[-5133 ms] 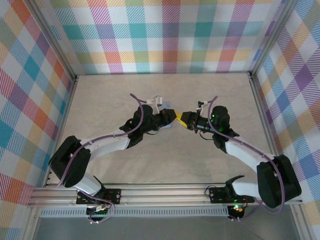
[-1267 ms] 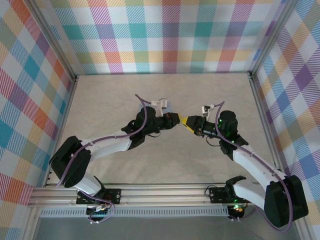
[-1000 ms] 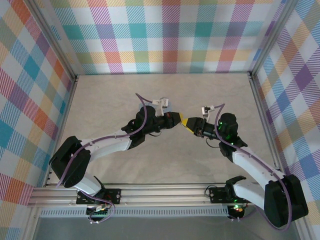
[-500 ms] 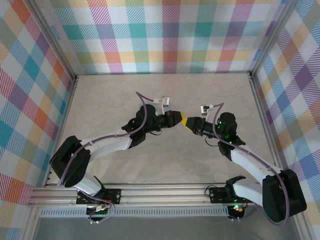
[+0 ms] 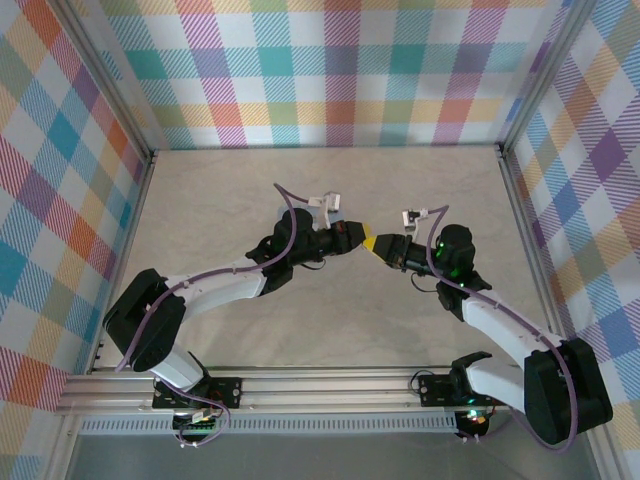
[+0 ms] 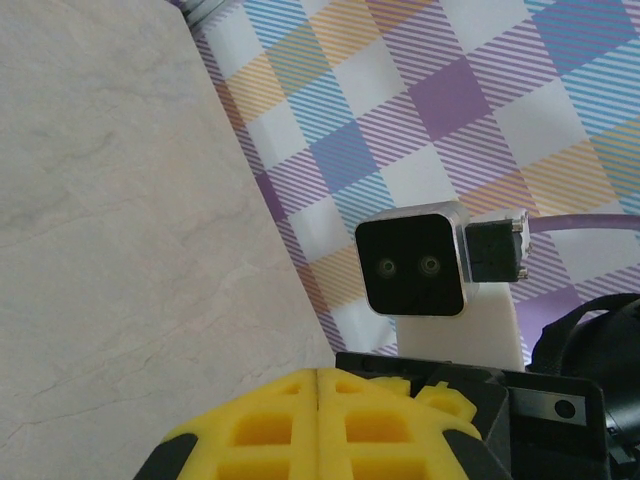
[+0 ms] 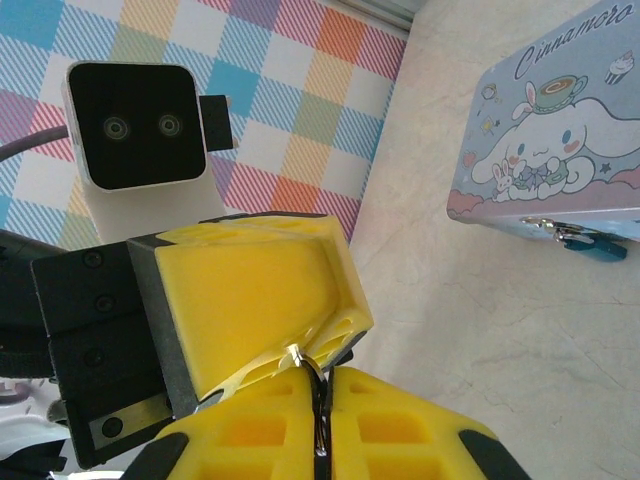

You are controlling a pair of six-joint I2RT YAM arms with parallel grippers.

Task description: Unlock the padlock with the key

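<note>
Right hand (image 7: 318, 378) newly clenched on one key (image 7: 303, 356), left hand (image 5: 351, 236) clenched; one padlock (image 7: 590, 245) at one tin (image 7: 560, 130).

A pale marbled table (image 5: 200, 210) carries a pale blue cartoon-print tin (image 7: 545, 120), lying flat

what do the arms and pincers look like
The left arm and right arm have white links and black joints, each trailed by a purple cable. The left pincer and right pincer have yellow grid-ribbed fingers on black mounts, each topped by a white camera box with a black face.
</note>
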